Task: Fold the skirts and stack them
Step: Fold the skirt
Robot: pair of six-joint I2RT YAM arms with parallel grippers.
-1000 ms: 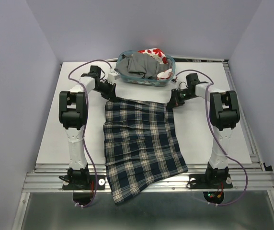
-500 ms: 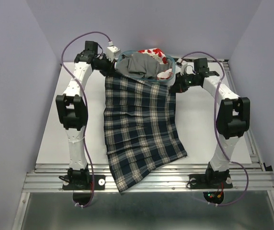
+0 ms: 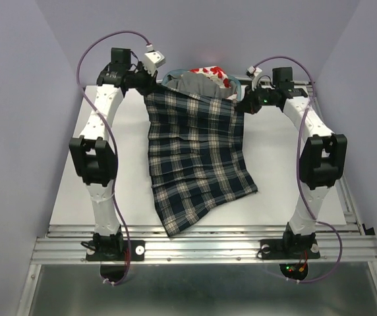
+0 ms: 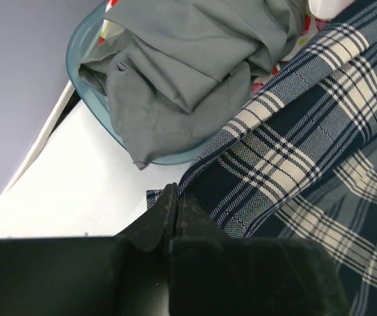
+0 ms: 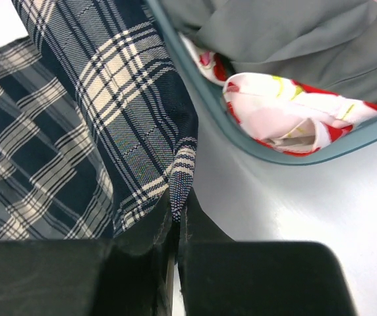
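Observation:
The plaid skirt (image 3: 195, 155) hangs stretched between both grippers, its top edge raised in front of the teal basket (image 3: 236, 84) and its lower hem trailing on the table toward the near edge. My left gripper (image 3: 147, 91) is shut on the skirt's top left corner (image 4: 241, 171). My right gripper (image 3: 244, 105) is shut on the top right corner (image 5: 175, 178). The grey pleated skirt (image 3: 198, 83) and the white skirt with red print (image 3: 209, 71) lie bunched in the basket; both also show in the right wrist view, grey (image 5: 287, 33) and red-print (image 5: 274, 112).
The teal basket (image 4: 86, 85) stands at the back centre of the white table (image 3: 274, 171). Metal rails (image 3: 208, 247) run along the near edge, and grey walls close in the sides and back.
Both grippers have lifted and carried the plaid skirt's top edge away toward the basket. The skirt's lower hem has slid back up from over the near edge onto the table.

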